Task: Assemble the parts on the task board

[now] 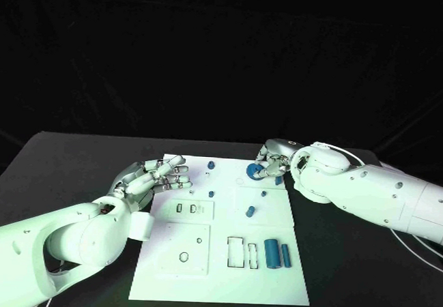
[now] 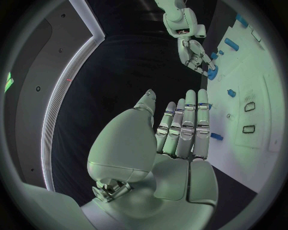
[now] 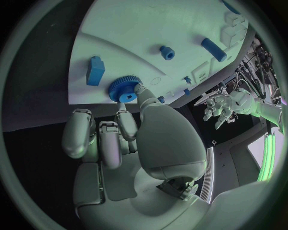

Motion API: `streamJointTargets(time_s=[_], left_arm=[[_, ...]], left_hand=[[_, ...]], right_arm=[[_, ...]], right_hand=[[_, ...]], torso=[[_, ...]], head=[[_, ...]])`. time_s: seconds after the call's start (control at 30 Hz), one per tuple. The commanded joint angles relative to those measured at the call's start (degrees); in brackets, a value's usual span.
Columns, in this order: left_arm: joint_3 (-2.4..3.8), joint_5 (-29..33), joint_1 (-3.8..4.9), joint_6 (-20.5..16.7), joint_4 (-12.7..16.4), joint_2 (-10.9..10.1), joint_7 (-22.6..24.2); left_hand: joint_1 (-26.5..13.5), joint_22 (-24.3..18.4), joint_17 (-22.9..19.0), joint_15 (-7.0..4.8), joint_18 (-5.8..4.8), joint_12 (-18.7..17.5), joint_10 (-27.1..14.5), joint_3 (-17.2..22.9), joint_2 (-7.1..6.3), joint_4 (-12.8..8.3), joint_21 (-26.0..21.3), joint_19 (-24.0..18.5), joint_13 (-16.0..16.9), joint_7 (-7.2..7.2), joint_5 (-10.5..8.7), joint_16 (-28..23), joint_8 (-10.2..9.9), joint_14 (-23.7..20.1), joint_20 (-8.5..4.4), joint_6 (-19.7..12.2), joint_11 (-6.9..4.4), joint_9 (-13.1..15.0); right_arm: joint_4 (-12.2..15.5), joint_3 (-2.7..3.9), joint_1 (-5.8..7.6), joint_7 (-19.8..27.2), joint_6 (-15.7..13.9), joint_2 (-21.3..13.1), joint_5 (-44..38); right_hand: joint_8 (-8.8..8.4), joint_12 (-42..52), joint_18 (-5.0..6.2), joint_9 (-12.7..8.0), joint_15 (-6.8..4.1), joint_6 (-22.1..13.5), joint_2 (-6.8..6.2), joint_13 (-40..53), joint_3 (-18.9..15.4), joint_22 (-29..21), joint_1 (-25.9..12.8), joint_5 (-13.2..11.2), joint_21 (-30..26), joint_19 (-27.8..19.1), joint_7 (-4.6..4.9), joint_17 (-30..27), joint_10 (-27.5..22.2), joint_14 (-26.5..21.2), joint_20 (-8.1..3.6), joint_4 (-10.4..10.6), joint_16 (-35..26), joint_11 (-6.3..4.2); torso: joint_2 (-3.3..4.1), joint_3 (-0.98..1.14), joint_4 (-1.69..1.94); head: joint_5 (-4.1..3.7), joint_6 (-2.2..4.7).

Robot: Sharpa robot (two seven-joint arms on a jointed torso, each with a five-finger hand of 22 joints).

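Black cloth backed the scene, and a black table [image 1: 64,167] carried the white task board [image 1: 221,276] at its centre. Assembly appeared to be at an early stage. The right hand [image 1: 270,164] was at the board's far right corner, thumb and a finger touching a blue gear [image 3: 124,89]; whether the gear was pinched or merely touched, and whether it was already seated, could not be determined. The left hand [image 1: 153,179] hovered over the board's far left edge, fingers extended and slightly apart, holding nothing.

Count of parts as visible in the head view: one gear; two cylinders, one large [image 1: 272,252] and one slimmer [image 1: 286,256], lying side by side near the right edge; one small round peg at mid-board; about four small pegs in the far half, one [image 1: 211,165] at the far edge. Several outlined recesses [image 1: 236,252] in the near half stood unfilled, so most fitting was judged outstanding.
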Motion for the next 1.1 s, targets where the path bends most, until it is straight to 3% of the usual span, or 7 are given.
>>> streamJointTargets(time_s=[0.03,0.2,0.33,0.5,0.87,1.1], left_arm=[[0.04,-0.43,0.05,1.11,0.05,0.0,0.2],[0.04,-0.46,0.05,1.1,0.01,0.01,0.21],[0.04,-0.46,0.05,1.12,-0.02,0.06,0.21],[0.04,-0.47,0.05,1.14,-0.05,0.09,0.21],[0.04,-0.53,0.04,1.25,-0.02,0.24,0.11],[0.04,-0.54,0.04,1.28,-0.02,0.35,0.08]], left_hand=[[-0.04,0.09,0.05,0.05,0.41,-0.38,-0.23,-0.13,0.52,-0.34,0.2,-0.08,-0.06,0.36,-0.07,-0.36,-0.38,-0.41,0.15,-0.29,0.32,-0.05],[-0.04,0.09,0.05,0.05,0.41,-0.38,-0.23,-0.13,0.52,-0.34,0.2,-0.08,-0.06,0.36,-0.07,-0.36,-0.38,-0.41,0.15,-0.29,0.32,-0.05],[-0.04,0.09,0.05,0.05,0.41,-0.38,-0.23,-0.13,0.52,-0.34,0.2,-0.08,-0.06,0.36,-0.07,-0.36,-0.38,-0.41,0.15,-0.29,0.32,-0.05],[-0.01,0.09,0.08,0.06,0.41,-0.41,-0.24,-0.13,0.56,-0.41,0.19,-0.11,-0.06,0.35,-0.06,-0.41,-0.4,-0.44,0.16,-0.29,0.32,-0.05],[-0.01,0.09,0.08,0.06,0.41,-0.41,-0.24,-0.13,0.56,-0.41,0.19,-0.11,-0.06,0.35,-0.06,-0.41,-0.4,-0.44,0.16,-0.29,0.32,-0.05],[-0.01,0.09,0.08,0.06,0.41,-0.41,-0.24,-0.13,0.56,-0.41,0.19,-0.11,-0.06,0.35,-0.06,-0.41,-0.4,-0.44,0.16,-0.29,0.32,-0.05]], right_arm=[[-0.31,-0.25,-0.38,-1.06,1.76,0.03,-1.67],[0.97,-0.25,-0.58,0.54,-2.6,-0.1,-3.49],[2.88,-0.24,-0.78,2.01,-7.83,-0.16,-4.78],[4.9,-0.23,-0.86,2.51,-11.96,0.52,-5.48],[6.61,-0.3,-0.88,-0.25,-13.66,6.18,-6.32],[5.32,-0.77,-1.17,-1.83,-12.36,9.64,-6.9]], right_hand=[[0.89,0.86,-0.67,0.28,-0.25,1.59,1.26,0.83,1.97,0.38,1.77,-2.9,0.54,0.43,-0.16,8.52,0.77,4.67,-0.15,-0.67,0.42,-0.32],[2.51,2.97,-0.85,1.09,-1.03,5.33,3.13,3.07,5.82,1.51,4.31,-5.68,1.18,0.81,-1.45,9.06,2.12,4.74,-0.69,-2.41,0.64,-1.37],[3.09,3.32,-0.94,1.5,-1.47,6.84,3.37,3.54,7.41,2.01,4.21,-5.93,1.46,0.97,-2.1,9.25,2.49,4.77,-1.11,-2.88,0.71,-1.89],[3.15,3.12,-1.02,1.73,-1.76,7.3,3.4,3.55,8.72,2.38,3.08,-5.41,1.67,1.1,-2.42,9.31,2.58,4.77,-1.45,-2.76,0.72,-2.2],[2.58,2.33,-1.04,1.86,-1.8,6.92,2.68,3.23,10.53,2.42,0.54,-5.0,1.72,1.09,-2.34,8.8,2.42,4.66,-1.59,-2.21,0.47,-2.15],[2.26,1.79,-1.03,1.89,-1.75,6.68,2.26,2.9,11.04,2.33,-0.48,-5.9,1.67,1.04,-2.23,8.62,2.23,4.62,-1.56,-1.96,0.38,-2.06]], torso=[[-0.02,-0.02,-0.01],[-0.01,0.0,0.0],[-0.02,-0.01,0.03],[-0.05,-0.03,0.02],[-0.02,-0.15,0.24],[-0.03,-0.12,0.19]], head=[[-0.03,-0.04],[0.0,0.0],[0.04,0.08],[0.09,0.21],[0.43,0.23],[0.72,0.08]])
